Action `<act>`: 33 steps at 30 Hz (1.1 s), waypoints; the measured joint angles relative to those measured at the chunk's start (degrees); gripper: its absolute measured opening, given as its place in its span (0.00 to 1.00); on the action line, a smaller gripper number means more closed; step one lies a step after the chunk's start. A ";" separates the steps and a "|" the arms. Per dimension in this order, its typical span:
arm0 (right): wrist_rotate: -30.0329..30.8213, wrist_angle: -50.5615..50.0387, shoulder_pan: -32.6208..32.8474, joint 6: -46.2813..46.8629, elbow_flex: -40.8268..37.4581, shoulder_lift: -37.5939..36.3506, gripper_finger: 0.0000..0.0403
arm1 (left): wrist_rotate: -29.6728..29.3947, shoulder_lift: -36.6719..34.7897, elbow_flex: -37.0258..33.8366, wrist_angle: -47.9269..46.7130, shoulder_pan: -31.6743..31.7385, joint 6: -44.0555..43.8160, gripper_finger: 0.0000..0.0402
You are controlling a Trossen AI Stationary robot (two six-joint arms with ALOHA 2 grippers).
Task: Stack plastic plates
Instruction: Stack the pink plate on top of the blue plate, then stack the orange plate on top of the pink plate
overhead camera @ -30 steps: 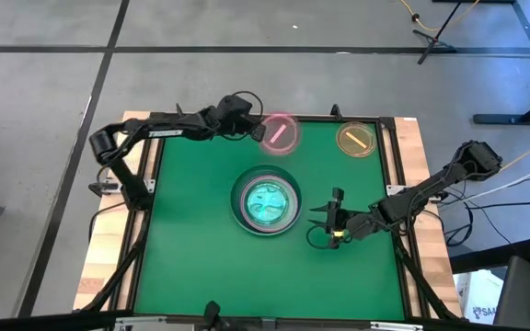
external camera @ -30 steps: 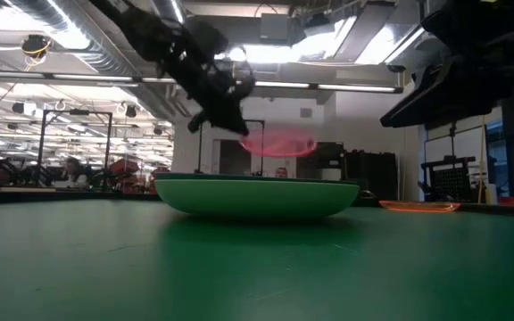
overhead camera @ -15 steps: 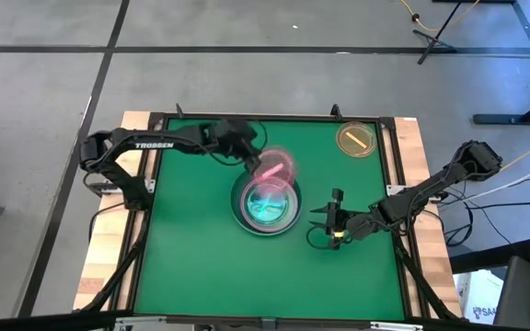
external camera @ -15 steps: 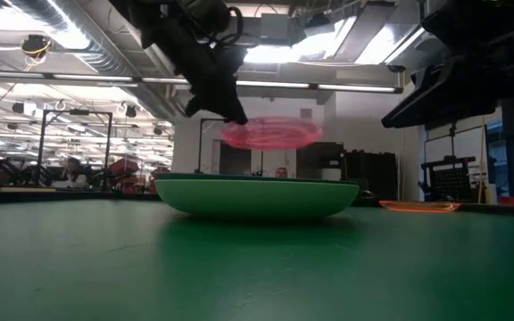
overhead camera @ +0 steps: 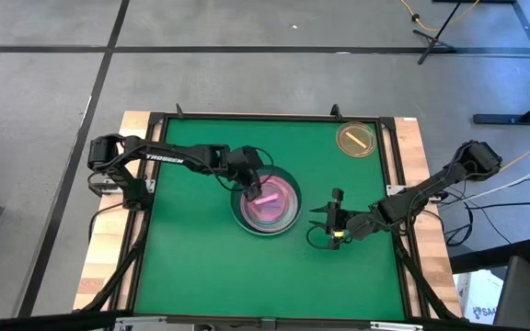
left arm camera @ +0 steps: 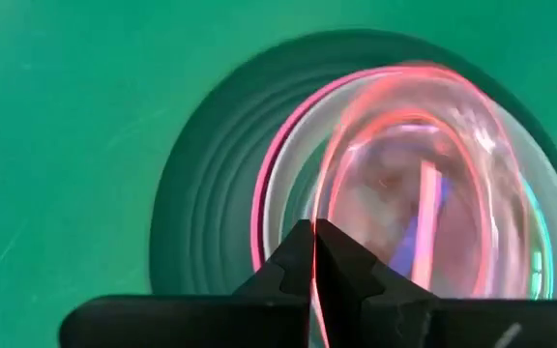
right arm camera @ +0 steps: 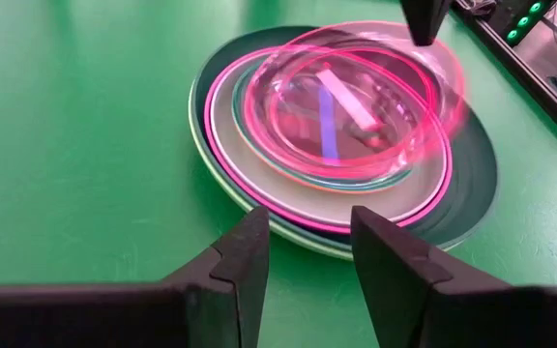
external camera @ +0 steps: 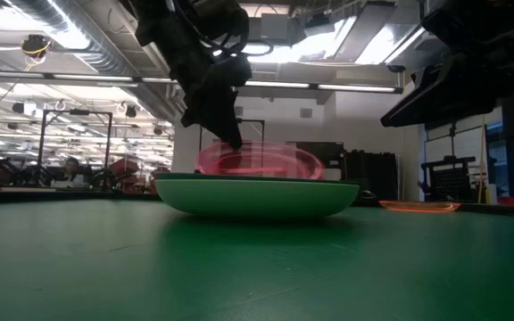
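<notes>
A stack of plates point(overhead camera: 239, 213) stands at the table's middle. A dark green large plate point(right arm camera: 472, 184) is outermost, with a pink-rimmed plate point(right arm camera: 222, 126), a pale plate and small translucent ones nested in it. My left gripper point(overhead camera: 251, 190) is shut on a small translucent pink plate point(overhead camera: 274, 198), low over the stack point(external camera: 257, 198). My right gripper point(overhead camera: 332, 221) is open and empty, just right of the stack, fingers toward it. A small amber plate point(overhead camera: 357, 139) rests flat on the table at the far right corner. My left gripper pinches the small pink plate's rim point(left arm camera: 319, 208) between its two fingers, on the plate's left side. The fingers point(external camera: 230, 138) slant down from above and from the left. The plate point(right arm camera: 356, 92) sits tilted just over the stack; whether its lower edge touches it, I cannot tell.
The green mat point(overhead camera: 191, 267) has a raised dark frame around it. The right arm reaches in from the right edge point(overhead camera: 412, 198). Open mat lies on the near side and to the left of the stack.
My left gripper has carried the small pink plate from near the table's far edge toward the middle and down. The plate, high above the mat a second ago, now sits low over the stack. The right arm has kept still.
</notes>
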 joint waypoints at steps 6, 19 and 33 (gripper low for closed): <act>0.37 -0.22 0.00 0.06 0.00 0.00 0.35 | -0.19 0.53 0.00 -0.39 0.05 -1.53 0.01; 0.19 -0.28 0.00 0.02 0.00 0.00 0.35 | -6.89 -0.46 0.00 -1.90 -1.62 -0.05 0.30; -0.20 -2.59 0.00 2.84 0.00 0.00 0.35 | -15.77 -1.89 -6.68 26.02 -23.94 13.85 0.31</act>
